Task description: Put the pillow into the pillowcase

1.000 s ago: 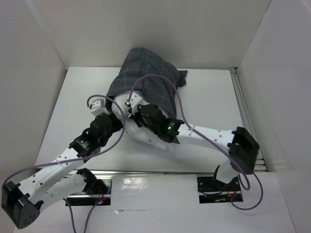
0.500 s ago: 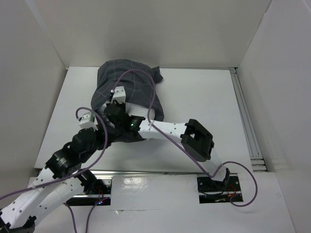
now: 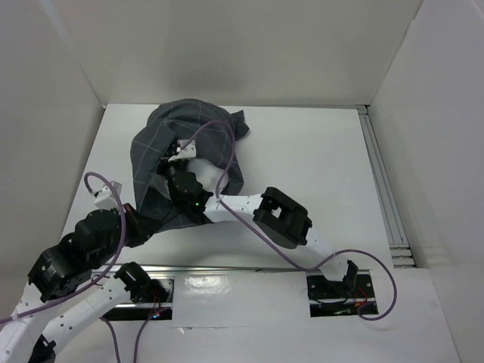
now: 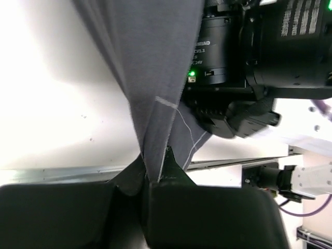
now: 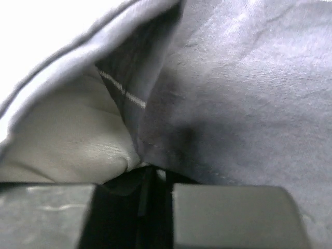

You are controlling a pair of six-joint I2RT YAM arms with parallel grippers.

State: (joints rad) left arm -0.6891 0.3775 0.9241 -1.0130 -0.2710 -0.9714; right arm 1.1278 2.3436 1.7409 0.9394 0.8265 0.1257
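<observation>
Cloth is pinched at the left: the left gripper (image 4: 154,170) is clamped on a lower edge of the pillowcase (image 3: 193,132), which is bunched up at the far left-centre of the table (image 3: 325,166). The pillow (image 5: 62,140) is glimpsed as pale fabric inside the case and is partly hidden from above. Just beside it, a fold of the case is nipped between the pressed-together jaws of the right gripper (image 5: 150,181).

From above, the pillowcase (image 3: 181,144) is hiding the pillow (image 5: 62,140) only partly; only 1 pale blurred bulge is showing in the right wrist view. The left arm (image 3: 76,261) is running off the bottom-left edge.
</observation>
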